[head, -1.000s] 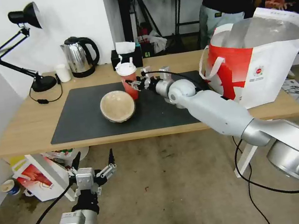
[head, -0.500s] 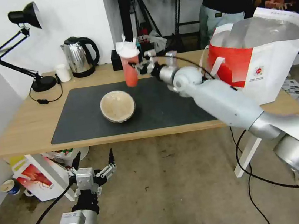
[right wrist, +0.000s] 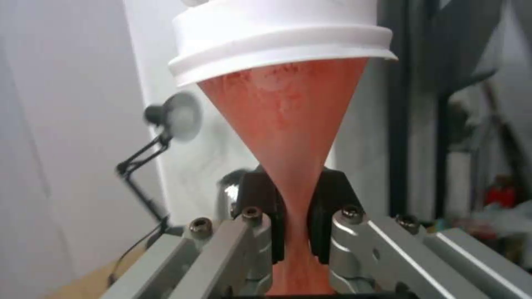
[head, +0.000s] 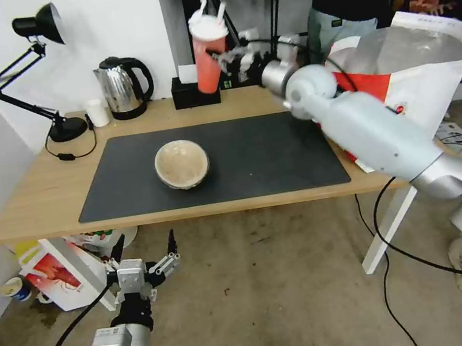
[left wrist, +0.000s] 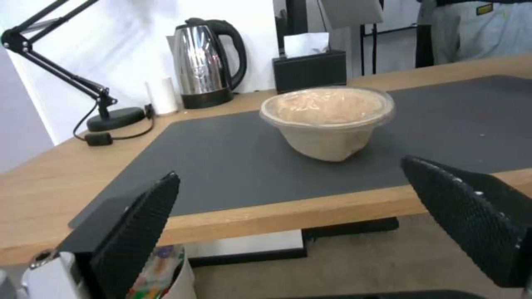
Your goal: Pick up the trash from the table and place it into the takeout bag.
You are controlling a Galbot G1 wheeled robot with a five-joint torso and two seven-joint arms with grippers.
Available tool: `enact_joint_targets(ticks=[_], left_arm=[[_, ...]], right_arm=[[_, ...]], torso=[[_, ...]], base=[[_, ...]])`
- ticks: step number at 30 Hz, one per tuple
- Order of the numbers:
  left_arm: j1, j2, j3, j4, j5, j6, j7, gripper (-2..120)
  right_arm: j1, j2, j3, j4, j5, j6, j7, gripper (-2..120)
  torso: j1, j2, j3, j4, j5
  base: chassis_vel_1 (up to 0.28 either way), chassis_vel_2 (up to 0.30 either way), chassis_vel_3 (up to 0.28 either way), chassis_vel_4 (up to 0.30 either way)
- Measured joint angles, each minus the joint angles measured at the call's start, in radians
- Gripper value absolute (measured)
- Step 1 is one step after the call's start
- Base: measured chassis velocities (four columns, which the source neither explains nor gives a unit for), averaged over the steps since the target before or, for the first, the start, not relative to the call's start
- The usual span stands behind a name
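Note:
My right gripper point(head: 224, 60) is shut on the red drink cup point(head: 206, 55) with its white lid and holds it high above the table's far edge, left of the takeout bag point(head: 435, 67). In the right wrist view the black pads pinch the cup point(right wrist: 282, 108) thin inside the gripper point(right wrist: 296, 216). The beige paper bowl point(head: 181, 163) sits upright on the dark mat point(head: 274, 155) of the table point(head: 25, 192). A little above tabletop height in front of the table hangs my left gripper point(head: 144, 255), open; its wrist view faces the bowl point(left wrist: 328, 120) between the spread fingers point(left wrist: 139, 224).
A steel kettle point(head: 123, 88), a black desk lamp point(head: 42, 74), a small white cup point(head: 97, 112) and a black tissue box point(head: 195, 91) line the table's far edge. A red-and-white carton point(head: 55, 274) stands on the floor under the table's left end.
My right gripper has lifted the red cup off the mat, up and a little to the right toward the bag. The left arm and the bowl have not moved.

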Motion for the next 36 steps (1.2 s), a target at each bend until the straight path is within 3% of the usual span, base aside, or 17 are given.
enact_joint_targets(ticks=[9, 12, 16, 36], left_arm=[[0.0, 0.0, 0.0, 0.0, 0.0, 0.0, 0.0, 100], [0.0, 0.0, 0.0, 0.0, 0.0, 0.0, 0.0, 100], [0.0, 0.0, 0.0, 0.0, 0.0, 0.0, 0.0, 100], [0.0, 0.0, 0.0, 0.0, 0.0, 0.0, 0.0, 100]], right_arm=[[0.082, -0.156, 0.03, 0.094, 0.06, -0.035, 0.065, 7], [0.1, -0.262, 0.046, 0.164, 0.086, -0.069, 0.106, 7], [0.085, -0.349, 0.065, 0.225, 0.096, -0.103, 0.133, 7], [-0.091, -0.578, 0.174, 0.309, 0.086, -0.148, 0.129, 7]], torso=[[0.0, 0.0, 0.0, -0.0003, -0.0002], [0.0, 0.0, 0.0, -0.0003, 0.0], [0.0, 0.0, 0.0, -0.0003, -0.0003], [0.0, 0.0, 0.0, -0.0003, -0.0001]], base=[[0.0, 0.0, 0.0, 0.0], [0.0, 0.0, 0.0, 0.0], [0.0, 0.0, 0.0, 0.0], [0.0, 0.0, 0.0, 0.0]])
